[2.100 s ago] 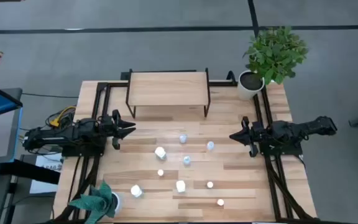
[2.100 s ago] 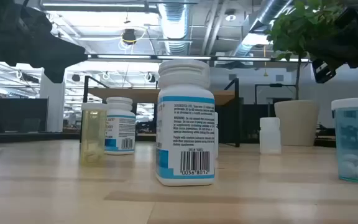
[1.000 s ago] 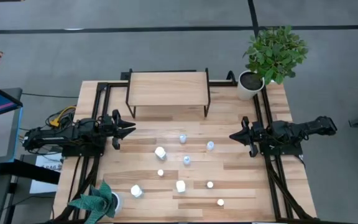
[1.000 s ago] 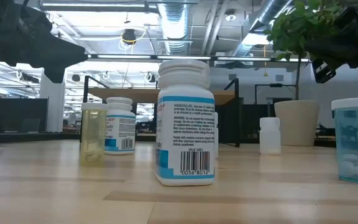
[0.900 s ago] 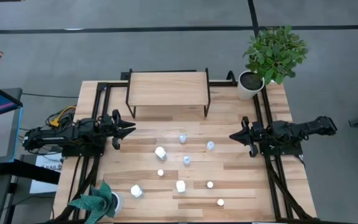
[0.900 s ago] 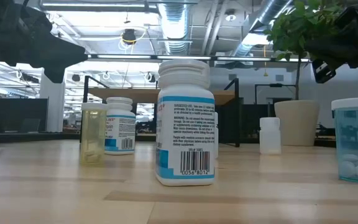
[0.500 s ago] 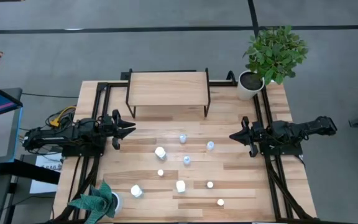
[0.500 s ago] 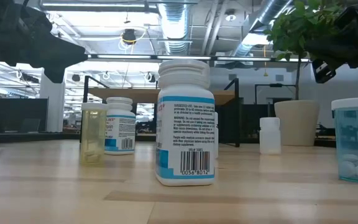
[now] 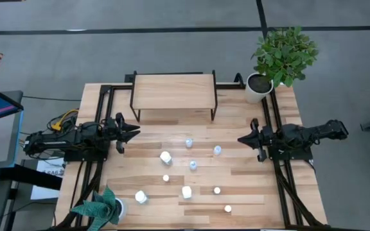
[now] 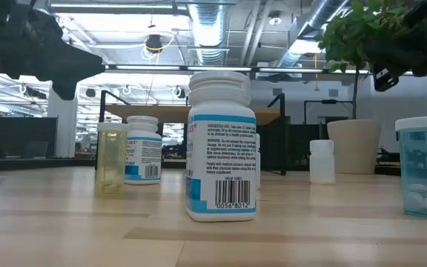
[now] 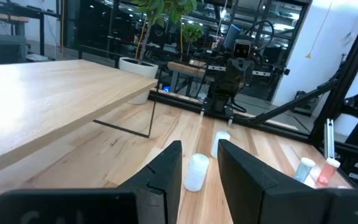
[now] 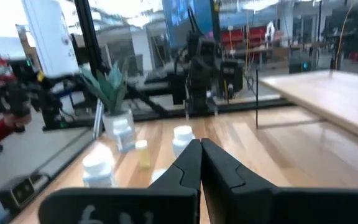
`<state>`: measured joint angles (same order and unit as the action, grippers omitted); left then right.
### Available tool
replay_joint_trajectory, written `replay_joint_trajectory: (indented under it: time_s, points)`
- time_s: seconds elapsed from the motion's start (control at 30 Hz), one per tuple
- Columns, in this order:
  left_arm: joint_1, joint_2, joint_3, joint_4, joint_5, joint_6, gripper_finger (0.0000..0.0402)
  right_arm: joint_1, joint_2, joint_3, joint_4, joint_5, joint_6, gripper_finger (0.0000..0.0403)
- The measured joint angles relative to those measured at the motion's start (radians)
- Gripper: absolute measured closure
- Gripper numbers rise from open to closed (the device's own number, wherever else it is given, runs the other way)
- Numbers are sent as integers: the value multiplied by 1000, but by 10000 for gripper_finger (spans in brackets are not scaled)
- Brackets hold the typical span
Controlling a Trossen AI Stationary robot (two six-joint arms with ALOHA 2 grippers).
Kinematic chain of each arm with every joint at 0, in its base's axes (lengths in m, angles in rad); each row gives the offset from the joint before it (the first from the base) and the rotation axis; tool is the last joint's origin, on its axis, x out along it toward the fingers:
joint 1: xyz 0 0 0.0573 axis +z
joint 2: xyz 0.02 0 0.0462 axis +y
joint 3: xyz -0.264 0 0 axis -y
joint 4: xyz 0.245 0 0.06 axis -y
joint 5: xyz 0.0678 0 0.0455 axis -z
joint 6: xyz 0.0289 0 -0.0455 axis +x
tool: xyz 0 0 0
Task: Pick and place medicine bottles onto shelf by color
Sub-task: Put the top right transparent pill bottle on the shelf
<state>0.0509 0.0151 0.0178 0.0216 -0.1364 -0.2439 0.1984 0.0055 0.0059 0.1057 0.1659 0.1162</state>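
Several medicine bottles stand upright on the wooden table [image 9: 249,186]: white ones [image 9: 166,156], [image 9: 186,191], [image 9: 140,197], pale-blue ones [image 9: 189,142], [image 9: 217,150], [image 9: 193,165], and tiny ones [image 9: 166,178], [image 9: 216,190], [image 9: 227,208]. The shelf [image 9: 174,92] stands at the far middle, its top bare. My left gripper [image 9: 133,133] is open and empty at the table's left side. My right gripper [image 9: 241,139] is shut and empty at the right side. In the low view a large white bottle [image 10: 222,144] stands nearest.
A white pot with a green plant [image 9: 262,83] stands at the far right corner. A second potted plant [image 9: 101,206] stands at the near left corner. Black frame rails [image 9: 276,122] run along both sides of the table. Bare wood lies between the shelf and the bottles.
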Motion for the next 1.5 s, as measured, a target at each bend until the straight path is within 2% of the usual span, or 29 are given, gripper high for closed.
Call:
replay_joint_trajectory:
  time_s: [0.2, 0.4, 0.57, 0.67, 0.77, 0.87, 1.03, 1.13, 1.27, 1.37, 1.5]
  points:
    - [0, 0, 0, 1, -6, -61, 310, -32, 1, 9, 32, 34, -184, 376]
    - [0, 0, 0, 1, -7, -91, 310, -66, 1, 14, 83, 69, -201, 375]
    - [0, 0, -1, 15, -5, -25, 310, -88, 1, 15, 182, 71, -283, 375]
    - [0, 0, -2, 97, -7, 18, 310, -105, 0, 16, 227, 73, -283, 369]
    - [0, 0, -1, 170, 8, 82, 308, -119, 1, 17, 219, 72, -271, 340]
    - [0, 0, -1, 199, 45, 141, 291, -133, 4, 17, 218, 72, -223, 296]
    - [0, 0, -1, 195, 56, 130, 241, -145, 10, 18, 237, 72, -136, 217]
    - [0, 0, -1, 195, 57, 119, 208, -149, 12, 19, 233, 72, -68, 186]
    - [0, 0, -1, 203, 72, 104, 182, -148, 16, 19, 237, 52, 74, 169]
    - [0, 0, -1, 205, 104, 87, 178, -148, 16, 25, 248, -34, 82, 170]
    - [0, 0, -1, 209, 108, 66, 181, -141, 53, 93, 229, -85, 31, 179]
